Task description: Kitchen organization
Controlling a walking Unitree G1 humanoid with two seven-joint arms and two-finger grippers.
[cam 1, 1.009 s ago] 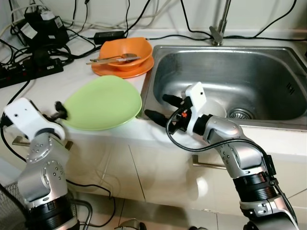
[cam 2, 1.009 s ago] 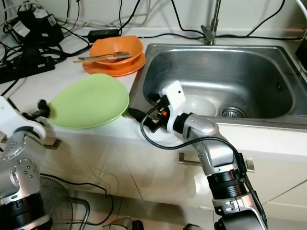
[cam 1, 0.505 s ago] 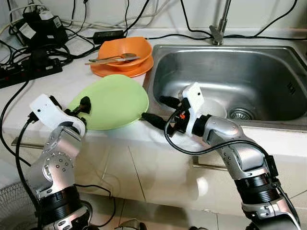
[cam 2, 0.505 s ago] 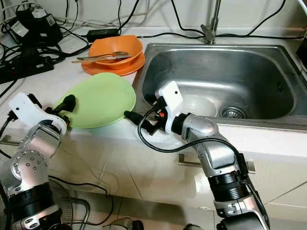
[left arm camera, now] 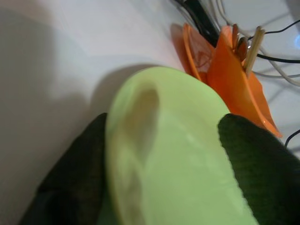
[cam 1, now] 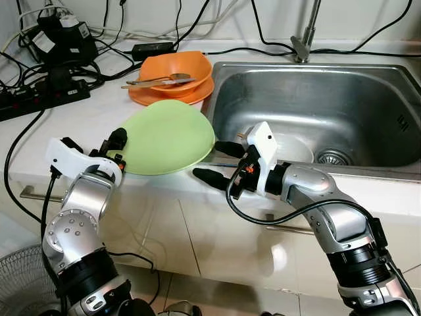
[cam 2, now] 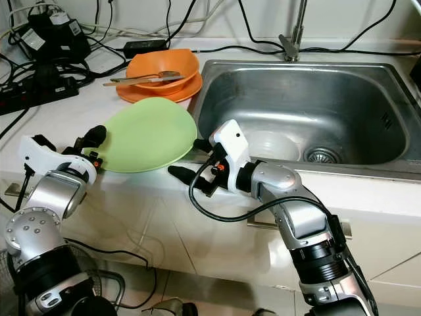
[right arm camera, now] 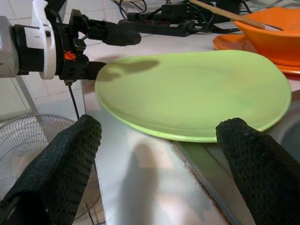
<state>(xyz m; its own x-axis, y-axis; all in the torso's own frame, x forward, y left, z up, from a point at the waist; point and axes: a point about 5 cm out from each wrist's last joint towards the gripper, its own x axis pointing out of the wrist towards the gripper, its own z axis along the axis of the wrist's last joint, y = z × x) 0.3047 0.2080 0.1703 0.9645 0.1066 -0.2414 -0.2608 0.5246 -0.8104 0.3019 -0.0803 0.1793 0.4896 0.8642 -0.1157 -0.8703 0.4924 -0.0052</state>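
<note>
Power strip and cables (cam 1: 39,99): a black tangle at the back left corner of the counter (cam 1: 72,131), well apart from the dishes.

Left gripper (cam 1: 113,146): at the left rim of the green plate, near the front edge of the counter. One black finger lies over the rim and the other under it, but the fingers are still open, not yet closed on the plate; the left wrist view shows a dark finger (left arm camera: 70,173) on each side of the plate.

Green plate (cam 1: 168,137): on the white counter, between the two grippers and just in front of the orange dishes. Its right edge reaches over the left rim of the sink. It looks slightly tilted, the left side raised, though how much is hard to tell.

Orange bowl (cam 1: 174,69): sits on an orange plate (cam 1: 148,97) at the back of the counter, beside the sink's back left corner. Chopsticks (cam 1: 158,81) lie across the bowl.

Right gripper (cam 1: 214,163): at the front edge of the counter, just beside the green plate's right edge, not touching it. Its fingers (right arm camera: 61,164) are spread wide apart and hold nothing.

Sink (cam 1: 368,79): steel basin set in the right part of the counter, with a white bowl (cam 1: 296,150) on its floor near the drain (cam 1: 327,157). A tap (cam 1: 304,39) stands at its back edge.
</note>
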